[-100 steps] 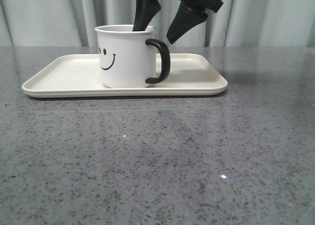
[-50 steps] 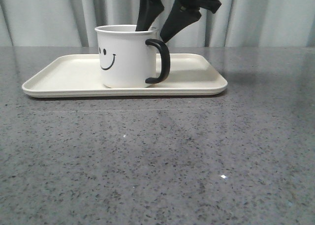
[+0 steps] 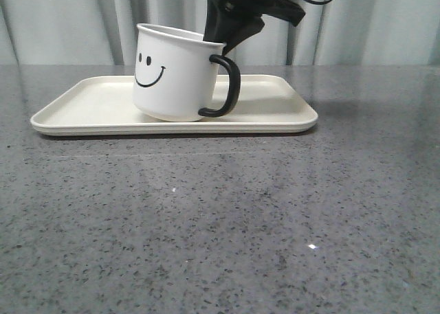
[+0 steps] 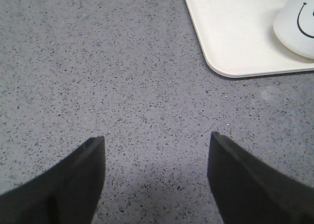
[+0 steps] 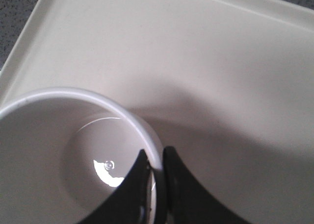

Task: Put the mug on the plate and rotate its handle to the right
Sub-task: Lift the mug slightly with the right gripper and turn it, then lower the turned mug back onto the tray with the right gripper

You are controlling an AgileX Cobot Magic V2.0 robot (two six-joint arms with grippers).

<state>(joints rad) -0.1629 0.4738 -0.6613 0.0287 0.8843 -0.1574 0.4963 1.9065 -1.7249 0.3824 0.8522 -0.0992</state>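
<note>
Tilting empty mug (image 3: 175,73), gripper (image 5: 156,177) pinching rim.

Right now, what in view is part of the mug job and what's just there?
In the job:
- mug, tilted on the plate, rim pinched by the right end effector
- handle, pointing right in the front view
- plate

Just there:
- left end effector, open over the grey table
- curtain behind

Above the speckled grey stone bench (image 4: 122,77), the left gripper (image 4: 156,172) hangs with black fingers (image 4: 64,185) spread; cream rounded-corner plate (image 4: 230,33) carries a white smiley-face mug (image 4: 297,25).
</note>
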